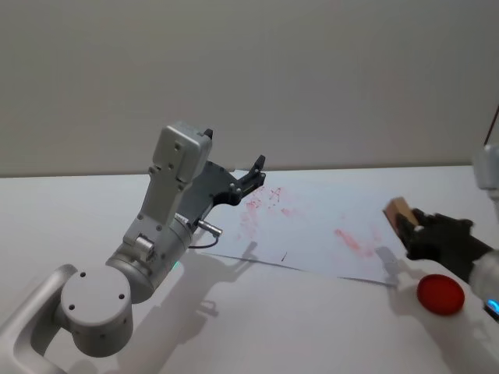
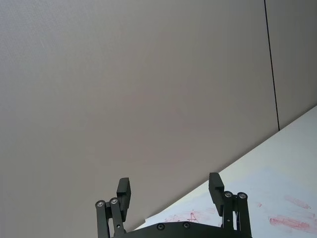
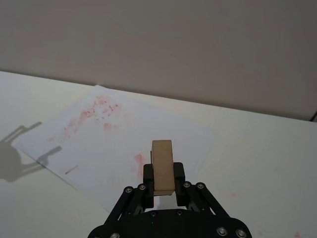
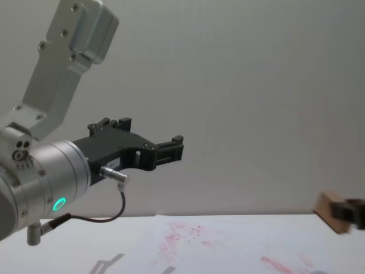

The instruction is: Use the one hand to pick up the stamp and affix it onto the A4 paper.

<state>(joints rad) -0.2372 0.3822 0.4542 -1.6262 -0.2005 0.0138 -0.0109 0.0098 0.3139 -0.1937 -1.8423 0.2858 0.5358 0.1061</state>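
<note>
Stamp (image 3: 162, 164): clamped in right gripper (image 3: 163, 174), lower centre; we lower it flat onto A4 paper (image 3: 124, 134). Left gripper (image 2: 171, 191): parted, empty.

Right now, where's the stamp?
On the robot's right, the stamp is gripped in the right hand, lifted by the paper's right edge, beyond the red disc.

Paper (image 1: 312, 226) surface flat, open from right. Left hand (image 1: 253, 175) raised above paper's far left corner. Red disc (image 1: 440, 294) on worktop (image 1: 312, 327) near right hand (image 1: 413, 230).
</note>
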